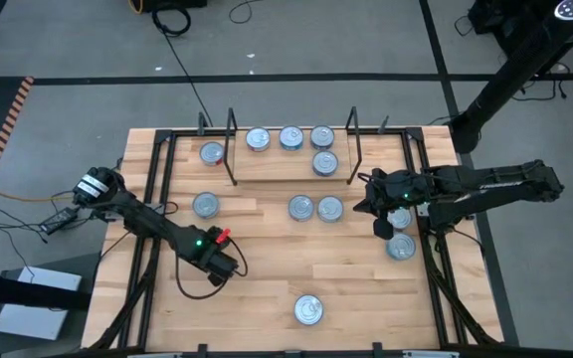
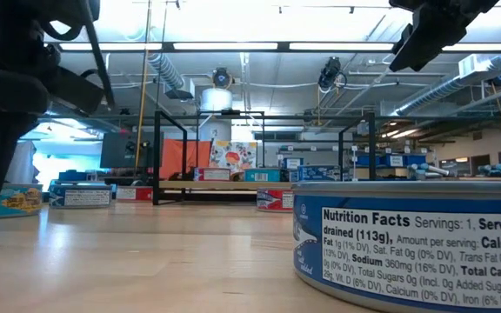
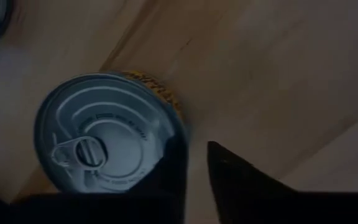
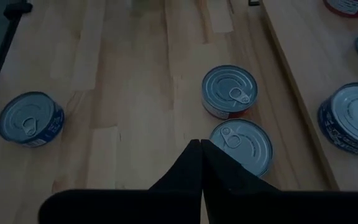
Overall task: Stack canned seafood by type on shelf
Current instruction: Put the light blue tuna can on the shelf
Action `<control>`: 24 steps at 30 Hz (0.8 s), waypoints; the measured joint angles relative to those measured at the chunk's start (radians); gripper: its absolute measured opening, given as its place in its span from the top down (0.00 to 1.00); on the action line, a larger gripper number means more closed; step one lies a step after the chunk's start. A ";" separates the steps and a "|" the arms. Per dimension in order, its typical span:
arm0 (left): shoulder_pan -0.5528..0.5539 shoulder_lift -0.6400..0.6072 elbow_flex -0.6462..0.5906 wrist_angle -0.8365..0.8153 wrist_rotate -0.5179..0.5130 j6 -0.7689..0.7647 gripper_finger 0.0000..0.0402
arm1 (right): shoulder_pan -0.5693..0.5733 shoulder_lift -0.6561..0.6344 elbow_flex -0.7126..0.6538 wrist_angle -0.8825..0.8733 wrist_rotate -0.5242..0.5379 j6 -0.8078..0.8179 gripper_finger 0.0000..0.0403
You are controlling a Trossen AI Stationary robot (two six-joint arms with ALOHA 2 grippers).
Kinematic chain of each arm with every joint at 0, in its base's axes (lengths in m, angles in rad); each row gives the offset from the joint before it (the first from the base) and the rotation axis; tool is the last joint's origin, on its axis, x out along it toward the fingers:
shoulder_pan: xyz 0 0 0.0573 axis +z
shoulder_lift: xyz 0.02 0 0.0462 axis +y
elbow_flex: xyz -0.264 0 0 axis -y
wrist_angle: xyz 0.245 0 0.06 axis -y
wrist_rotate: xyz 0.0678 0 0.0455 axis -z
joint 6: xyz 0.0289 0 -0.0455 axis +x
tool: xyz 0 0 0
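Silver-lidded tin [image 3: 107, 142] just beside left gripper [image 3: 196, 163], jaws slightly apart, empty; right gripper [image 4: 201, 147] jaws together

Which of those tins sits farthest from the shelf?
The lone tin near the table's front edge, apart from all others; the rest lie on or closer to the shelf.

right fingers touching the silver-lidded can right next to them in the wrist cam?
Apart. Low view shows the right gripper hanging well above the tabletop, higher than any can; the can sits on it, below the shut fingers.
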 joint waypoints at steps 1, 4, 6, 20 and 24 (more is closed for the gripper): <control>0.002 0.000 0.005 0.003 -0.001 0.017 0.89 | -0.005 0.000 0.000 0.000 0.000 -0.004 0.98; 0.011 0.003 0.032 0.023 -0.008 0.074 0.98 | -0.020 0.000 0.000 0.000 0.000 -0.023 0.98; 0.018 0.007 0.053 0.039 -0.014 0.121 0.98 | -0.030 0.000 0.000 0.000 0.000 -0.025 0.98; 0.085 0.005 0.201 0.266 -0.014 0.413 1.00 | -0.045 0.000 0.000 0.000 -0.001 -0.043 0.98; 0.101 0.005 0.233 0.379 0.044 0.498 1.00 | -0.045 0.000 0.000 0.000 -0.003 -0.043 0.98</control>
